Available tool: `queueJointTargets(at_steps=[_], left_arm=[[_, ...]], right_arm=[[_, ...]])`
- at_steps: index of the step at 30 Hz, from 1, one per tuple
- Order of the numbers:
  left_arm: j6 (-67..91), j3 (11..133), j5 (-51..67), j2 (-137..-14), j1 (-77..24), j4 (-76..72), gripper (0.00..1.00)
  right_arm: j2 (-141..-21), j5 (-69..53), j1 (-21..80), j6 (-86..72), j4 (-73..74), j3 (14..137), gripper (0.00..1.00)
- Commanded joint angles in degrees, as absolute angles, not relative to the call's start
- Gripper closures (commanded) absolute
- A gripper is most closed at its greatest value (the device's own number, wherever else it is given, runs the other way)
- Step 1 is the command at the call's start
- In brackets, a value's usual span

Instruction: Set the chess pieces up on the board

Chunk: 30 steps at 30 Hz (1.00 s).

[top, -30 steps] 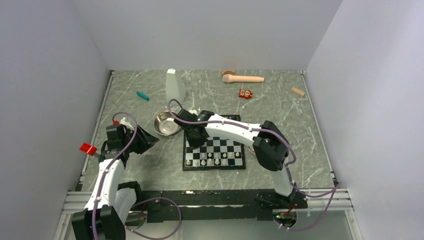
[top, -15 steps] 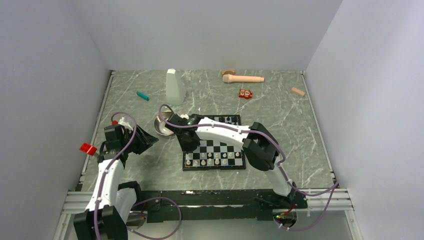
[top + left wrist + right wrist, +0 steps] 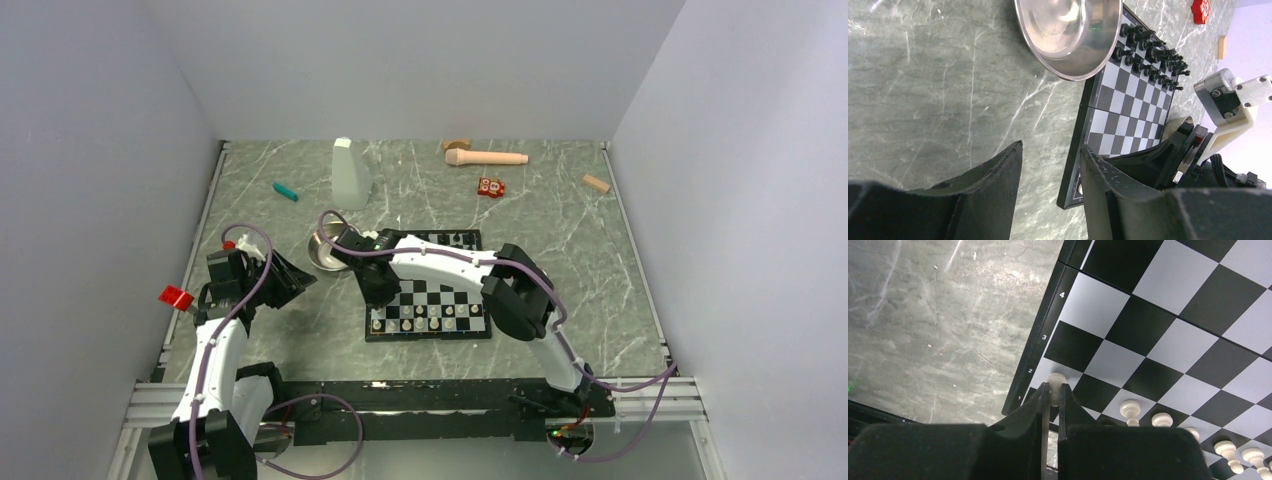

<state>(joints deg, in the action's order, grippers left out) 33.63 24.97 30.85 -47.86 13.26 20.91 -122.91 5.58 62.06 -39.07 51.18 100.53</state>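
From above, the board [image 3: 445, 298] lies mid-table [image 3: 560, 250]. The right arm stretches across it to its 9 o'clock edge, where the right claw [image 3: 378, 288] points down. That view hides what the claw carries.

The right wrist view shows it. The right claw is pinched narrow on a cream pawn [image 3: 1055, 381], gripping it just under the round head. The pawn is over the edge column, beside the printed 2 (whether its foot touches the square cannot be told, since the fingers [image 3: 1034, 405] cover it). Other cream pieces [image 3: 1131, 410] stand in a line toward 4 o'clock of the pawn. From above, they read as a row along the board's near edge.

The left wrist view gives what the other two barely show. The black pieces [image 3: 1150, 50] stand in two rows along the board's far edge, which the right arm partly covers from above. The steel bowl [image 3: 1068, 35] sits just beside that corner of the board.

The left claw [image 3: 1050, 150] stands about half wide with nothing between its fingers, over bare table. From above, the left claw is at 9 o'clock of the board and apart from it, with the bowl at 10 o'clock.
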Motion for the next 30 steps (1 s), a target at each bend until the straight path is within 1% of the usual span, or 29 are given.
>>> queueJointTargets(at_steps=[1, 22, 24, 26, 29, 30], left_arm=[[32.6, 25.6, 32.4, -47.4, 13.7, 20.1, 0.49], [32.4, 25.5, 32.7, -47.9, 13.9, 19.9, 0.49], [32.4, 25.5, 32.7, -47.9, 13.9, 19.8, 0.49], [32.4, 25.5, 32.7, -47.9, 13.9, 19.8, 0.49], [32.3, 25.6, 32.8, -48.1, 13.9, 19.6, 0.49], [32.4, 25.5, 32.7, -48.1, 13.9, 19.6, 0.49]], right_arm=[[-122.9, 4.6, 62.2, -39.9, 51.8, 101.2, 1.00], [-123.7, 3.8, 62.3, -39.9, 51.2, 100.1, 1.00], [-123.6, 3.9, 62.3, -40.0, 51.1, 100.0, 0.97], [-123.2, 4.4, 62.3, -40.2, 51.0, 100.0, 0.89], [-122.4, 4.8, 62.3, -40.3, 50.5, 99.9, 0.83], [-122.1, 4.8, 62.3, -40.3, 50.3, 99.8, 0.79]])
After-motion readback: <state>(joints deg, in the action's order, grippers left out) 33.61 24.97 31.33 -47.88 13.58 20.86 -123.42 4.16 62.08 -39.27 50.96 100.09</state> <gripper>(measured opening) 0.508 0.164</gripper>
